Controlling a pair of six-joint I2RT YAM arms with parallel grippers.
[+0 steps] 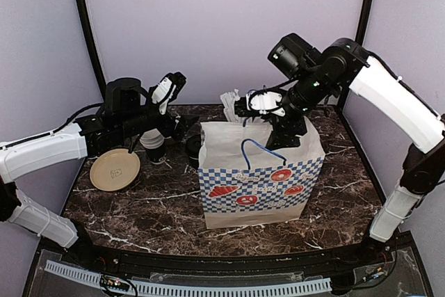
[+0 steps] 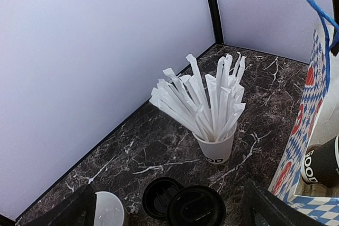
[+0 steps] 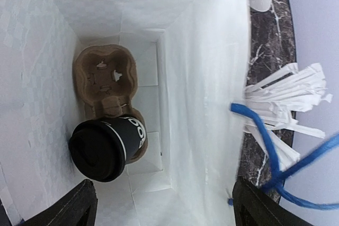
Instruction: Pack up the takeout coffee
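The takeout coffee (image 3: 100,146), a black paper cup with a black lid, stands in one pocket of a brown cardboard carrier (image 3: 106,75) on the floor of the paper bag (image 3: 204,78). My right gripper (image 3: 167,213) hangs open above it at the bag's mouth, its fingers apart from the cup. From above, this gripper (image 1: 281,137) dips into the top of the checkered bag (image 1: 257,186). My left gripper (image 2: 169,215) is open over a black lid top (image 2: 197,205) and touches nothing; it (image 1: 170,130) hovers left of the bag.
A white cup of wrapped straws (image 2: 217,149) stands behind the bag. A low stack of black lids (image 2: 159,194) and a white-insided cup (image 2: 108,210) lie under the left gripper. Another black cup (image 2: 323,162) stands against the bag. A tan plate (image 1: 115,170) lies left.
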